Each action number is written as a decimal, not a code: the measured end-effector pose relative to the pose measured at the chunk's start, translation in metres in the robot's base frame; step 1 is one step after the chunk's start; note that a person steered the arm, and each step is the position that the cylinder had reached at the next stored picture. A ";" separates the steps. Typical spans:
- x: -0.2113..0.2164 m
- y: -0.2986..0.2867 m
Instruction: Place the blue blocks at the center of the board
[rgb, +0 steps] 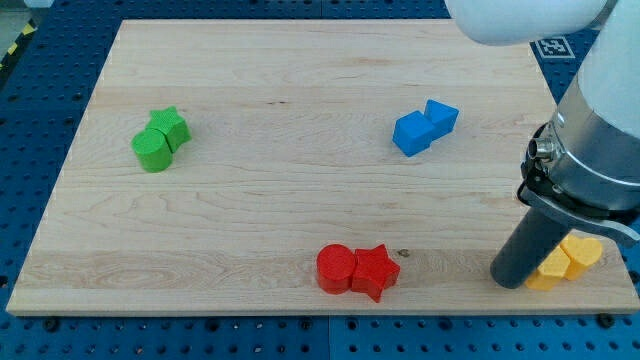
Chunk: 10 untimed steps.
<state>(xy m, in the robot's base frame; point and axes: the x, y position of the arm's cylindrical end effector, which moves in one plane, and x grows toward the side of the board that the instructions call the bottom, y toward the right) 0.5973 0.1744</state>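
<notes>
Two blue blocks lie touching at the view's upper right of centre: a blue cube (411, 133) and a smaller blue block (441, 116) to its upper right. My tip (510, 281) stands near the board's lower right corner, far below and to the right of the blue blocks. It touches the left side of two yellow blocks (568, 260), which it partly hides.
A green cylinder (152, 150) and a green star (171, 127) sit together at the view's left. A red cylinder (336, 269) and a red star (375, 271) sit together at the bottom centre. The wooden board (280, 60) is edged by a blue pegboard table. The arm's white body (600, 120) hangs over the right edge.
</notes>
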 end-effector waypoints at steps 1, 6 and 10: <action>0.000 0.000; -0.212 0.036; -0.186 -0.066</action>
<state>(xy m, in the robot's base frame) 0.4117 0.1085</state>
